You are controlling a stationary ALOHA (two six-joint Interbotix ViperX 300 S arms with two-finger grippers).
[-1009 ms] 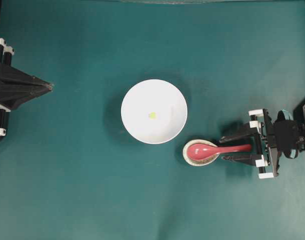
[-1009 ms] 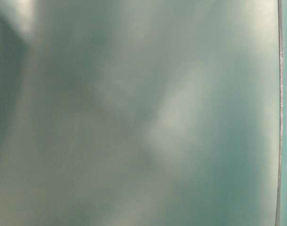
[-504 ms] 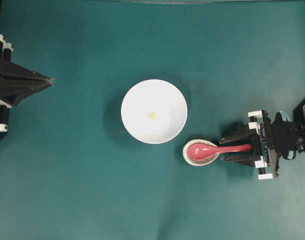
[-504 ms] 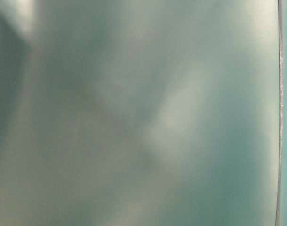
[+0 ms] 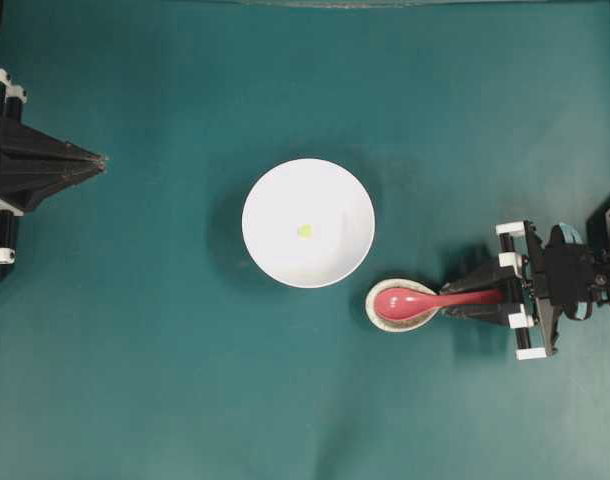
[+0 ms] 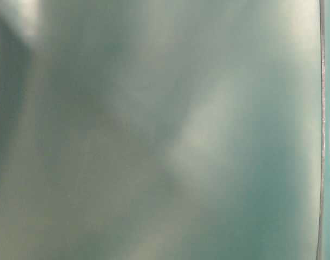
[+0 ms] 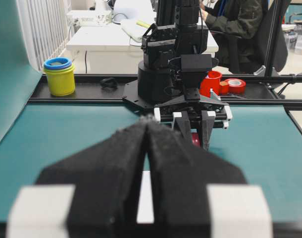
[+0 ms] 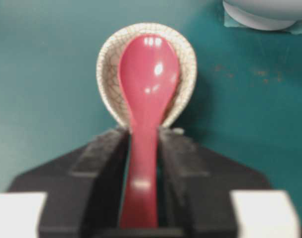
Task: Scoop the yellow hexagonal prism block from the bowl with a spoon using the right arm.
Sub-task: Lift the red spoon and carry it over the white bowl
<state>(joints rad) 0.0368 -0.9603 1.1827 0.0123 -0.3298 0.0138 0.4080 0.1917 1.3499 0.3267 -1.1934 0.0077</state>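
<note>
Right tool (image 8: 141,148) at spoon (image 8: 147,94) handle.
Fingers flank the handle, a sliver apart; grip uncertain. Left tool (image 7: 146,148) closed, empty.

Glossy red spoon (image 8: 147,84) lies in a crackle-glazed dish (image 8: 107,64) on matt teal table (image 5: 165,380).

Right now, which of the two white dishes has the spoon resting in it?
The small speckled oval dish, beside the right claw, cradles the red spoon. The big round bowl holds only a tiny yellow block.
</note>
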